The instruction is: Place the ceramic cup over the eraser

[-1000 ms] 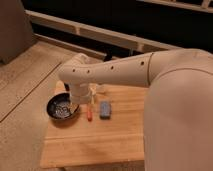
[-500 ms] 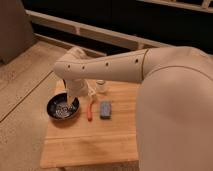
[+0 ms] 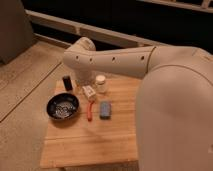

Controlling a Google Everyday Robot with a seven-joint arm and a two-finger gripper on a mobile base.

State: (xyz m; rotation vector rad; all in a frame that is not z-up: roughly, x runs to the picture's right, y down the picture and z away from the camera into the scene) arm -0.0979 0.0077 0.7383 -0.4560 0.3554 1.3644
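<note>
The ceramic cup (image 3: 101, 83), small and cream-white, stands upright near the back middle of the wooden table (image 3: 90, 142). The eraser (image 3: 67, 82), a small black upright block, stands at the back left, well to the left of the cup. My gripper (image 3: 86, 86) hangs down from the white arm's end (image 3: 81, 56), between eraser and cup, just left of the cup. A small white item (image 3: 89, 92) sits right under it; I cannot tell whether it is held.
A dark bowl (image 3: 63, 107) with speckled contents sits at the table's left. An orange pen (image 3: 90, 111) and a flat blue-grey block (image 3: 105, 109) lie in the middle. My bulky white arm (image 3: 170, 95) covers the right side of the table.
The arm's end has lifted and moved back and to the right. The black eraser, hidden behind it before, now shows. The things on the table have not moved.
</note>
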